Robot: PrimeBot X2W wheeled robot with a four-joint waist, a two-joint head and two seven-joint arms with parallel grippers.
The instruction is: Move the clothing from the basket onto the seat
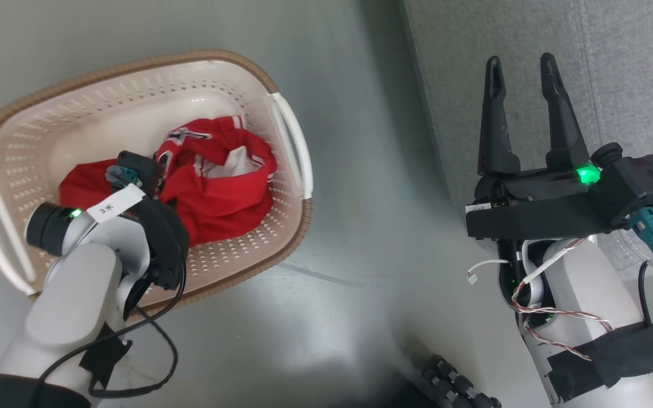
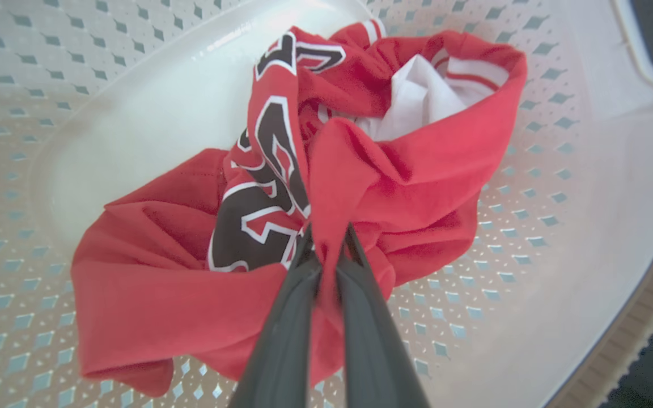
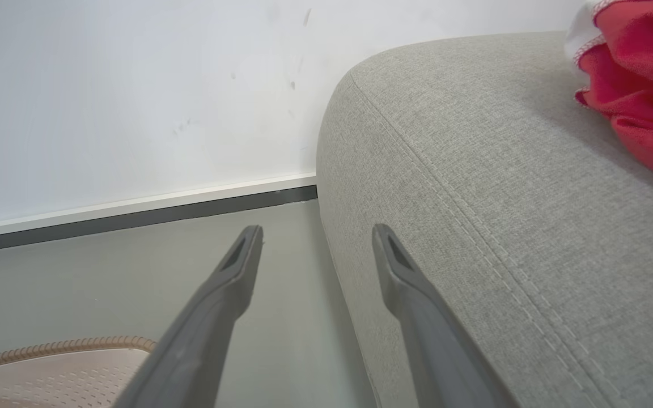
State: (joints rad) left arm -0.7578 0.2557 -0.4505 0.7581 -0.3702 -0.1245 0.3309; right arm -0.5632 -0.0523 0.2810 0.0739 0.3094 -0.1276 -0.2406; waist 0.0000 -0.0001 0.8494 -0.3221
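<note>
**Left fingers pinch a red fold inside the basket**

In the head view the basket sits at ten o'clock on the smooth grey floor. It is a cream plastic rounded rectangle, its walls pierced with small diamond holes, with a brown woven-look rim. The clothing lies crumpled on its bottom: soft bright red fabric with white trim and black, white-edged lettering.

In the left wrist view, the left gripper has its two long dark fingers pressed together on a raised ridge of the red cloth.

The right gripper is at three o'clock in the head view. Its tapered fingers are spread apart and hold nothing, over the edge of the seat. The seat is coarse grey weave with a rounded corner and double-stitched seams. In the right wrist view, another red garment with white edging rests on the seat at two o'clock.
</note>
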